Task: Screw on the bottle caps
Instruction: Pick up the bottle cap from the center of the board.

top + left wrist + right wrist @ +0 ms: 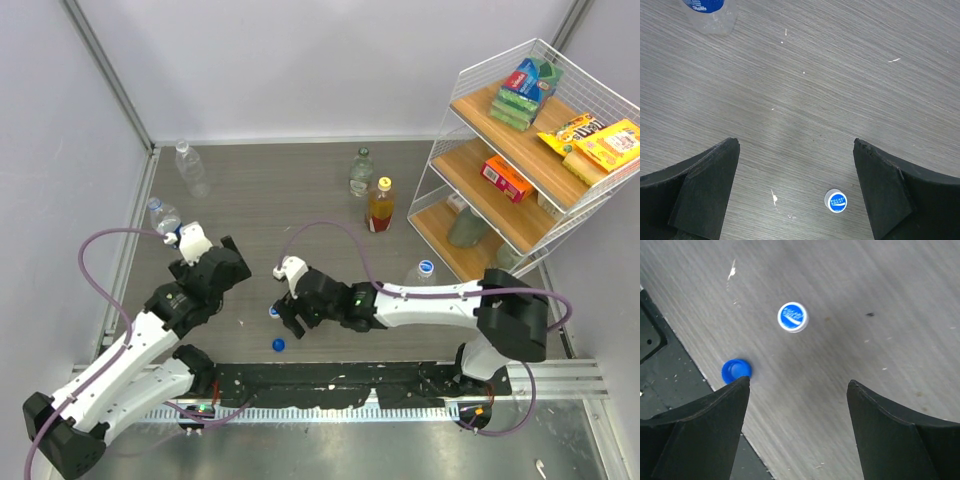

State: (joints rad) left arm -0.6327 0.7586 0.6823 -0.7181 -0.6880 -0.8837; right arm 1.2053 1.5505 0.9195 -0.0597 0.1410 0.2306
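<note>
A white cap with a blue middle lies on the grey table, and a dark blue cap lies near the table's front edge. My right gripper hangs open above them, nothing between its fingers; its left fingertip sits beside the dark blue cap. My left gripper is open and empty too, left of the white cap. A clear bottle with a blue label stands at the left edge.
Farther back stand a clear bottle, a second clear bottle and an amber bottle with a yellow cap. A capped clear bottle stands near the wire shelf rack of boxed snacks. A black rail borders the front.
</note>
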